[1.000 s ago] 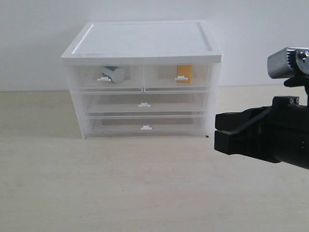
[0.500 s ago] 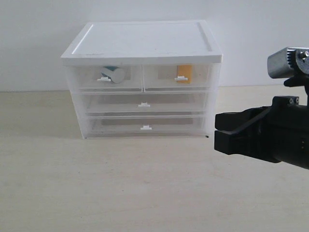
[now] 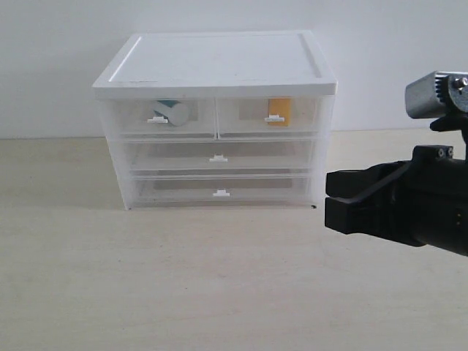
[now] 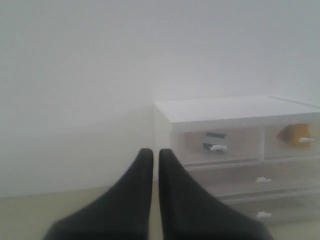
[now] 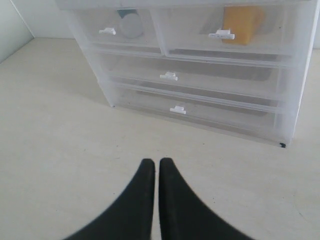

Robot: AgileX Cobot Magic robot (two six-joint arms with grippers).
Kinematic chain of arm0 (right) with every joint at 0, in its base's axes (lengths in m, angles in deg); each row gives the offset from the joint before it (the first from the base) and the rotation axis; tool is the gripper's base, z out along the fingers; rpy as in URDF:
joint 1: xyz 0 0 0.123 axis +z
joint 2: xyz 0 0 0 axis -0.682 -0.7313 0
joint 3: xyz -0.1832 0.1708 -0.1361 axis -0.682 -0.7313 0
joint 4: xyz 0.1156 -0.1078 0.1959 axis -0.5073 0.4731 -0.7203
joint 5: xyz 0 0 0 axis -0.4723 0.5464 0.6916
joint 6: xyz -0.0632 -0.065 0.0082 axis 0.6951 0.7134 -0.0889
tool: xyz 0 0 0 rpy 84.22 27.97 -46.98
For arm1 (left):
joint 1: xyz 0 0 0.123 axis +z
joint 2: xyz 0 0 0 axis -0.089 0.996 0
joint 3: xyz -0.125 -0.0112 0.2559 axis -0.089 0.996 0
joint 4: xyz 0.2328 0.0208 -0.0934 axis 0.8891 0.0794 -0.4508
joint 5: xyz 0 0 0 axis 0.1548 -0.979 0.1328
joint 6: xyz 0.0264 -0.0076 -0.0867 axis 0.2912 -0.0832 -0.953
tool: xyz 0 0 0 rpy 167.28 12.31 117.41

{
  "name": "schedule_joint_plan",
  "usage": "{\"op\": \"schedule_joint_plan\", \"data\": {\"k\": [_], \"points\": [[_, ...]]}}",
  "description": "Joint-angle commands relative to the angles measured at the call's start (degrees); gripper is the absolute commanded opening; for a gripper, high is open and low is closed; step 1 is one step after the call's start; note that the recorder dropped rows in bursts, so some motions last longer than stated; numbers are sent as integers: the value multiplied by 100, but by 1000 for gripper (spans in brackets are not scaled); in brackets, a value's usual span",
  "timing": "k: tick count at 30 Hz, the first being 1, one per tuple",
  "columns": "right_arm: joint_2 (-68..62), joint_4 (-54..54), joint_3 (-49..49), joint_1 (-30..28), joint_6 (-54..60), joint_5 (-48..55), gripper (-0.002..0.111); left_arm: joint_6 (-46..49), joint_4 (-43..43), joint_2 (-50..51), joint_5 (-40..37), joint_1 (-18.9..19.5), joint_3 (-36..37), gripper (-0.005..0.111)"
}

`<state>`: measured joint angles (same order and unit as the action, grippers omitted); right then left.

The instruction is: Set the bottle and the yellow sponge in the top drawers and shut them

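Note:
The white-topped drawer unit (image 3: 219,66) stands at the back of the table. Its two top drawers are pushed in flush. The bottle (image 3: 174,112) lies inside the top left drawer (image 3: 131,117), also seen through the plastic in the right wrist view (image 5: 131,24). The yellow sponge (image 3: 278,111) sits inside the top right drawer (image 3: 241,117), and shows again as an orange block (image 5: 241,23). My right gripper (image 5: 153,162) is shut and empty, high over the table in front of the unit. My left gripper (image 4: 152,151) is shut and empty, off to the unit's left.
Two full-width drawers (image 3: 168,155) (image 3: 168,191) below are closed. The right arm's black body (image 3: 409,201) fills the right side of the exterior view. A white wall rises behind the unit. Bare table (image 3: 183,278) spreads in front.

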<state>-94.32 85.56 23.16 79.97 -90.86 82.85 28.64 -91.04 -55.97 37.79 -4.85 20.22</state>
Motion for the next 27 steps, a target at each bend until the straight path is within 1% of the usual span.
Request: {"op": "schedule_joint_plan", "data": {"k": [1, 4, 6, 7, 8, 9, 10, 11, 13, 14, 16, 20, 22, 24, 27], "points": [[21, 58, 14, -32, 13, -58, 0, -789, -35, -11, 796, -22, 274, 4], [21, 58, 14, -32, 13, -58, 0, -2326, 859, -11, 1171, -22, 407, 4], [21, 58, 14, -32, 13, -58, 0, -3598, 2303, -11, 1184, -22, 407, 4], [21, 58, 14, -32, 13, -58, 0, -4421, 2987, -11, 1143, -22, 407, 4], [21, 58, 14, -32, 13, -58, 0, -5427, 4012, -11, 1088, -22, 407, 4], [21, 58, 14, -32, 13, -58, 0, -6084, 4832, -11, 1046, -22, 407, 4], [21, 58, 14, -32, 13, -58, 0, -6707, 5454, -11, 971, -22, 407, 4], [21, 58, 14, -32, 13, -58, 0, -7582, 6318, -11, 921, -22, 407, 4], [21, 58, 14, -32, 13, -58, 0, -8689, 7339, -11, 770, -22, 407, 4], [21, 58, 14, -32, 13, -58, 0, -9132, 7657, -11, 723, -22, 407, 4], [21, 58, 14, -32, 13, -58, 0, -9533, 8164, -11, 555, -22, 407, 4], [21, 58, 14, -32, 13, -58, 0, -9547, 8711, -11, -82, -22, 407, 4], [21, 58, 14, -32, 13, -58, 0, -9547, 8806, -11, -328, -22, 407, 4], [21, 58, 14, -32, 13, -58, 0, -9547, 8888, -11, -391, -22, 407, 4], [21, 58, 14, -32, 13, -58, 0, -9610, 9213, -11, -734, -22, 407, 4]]}}
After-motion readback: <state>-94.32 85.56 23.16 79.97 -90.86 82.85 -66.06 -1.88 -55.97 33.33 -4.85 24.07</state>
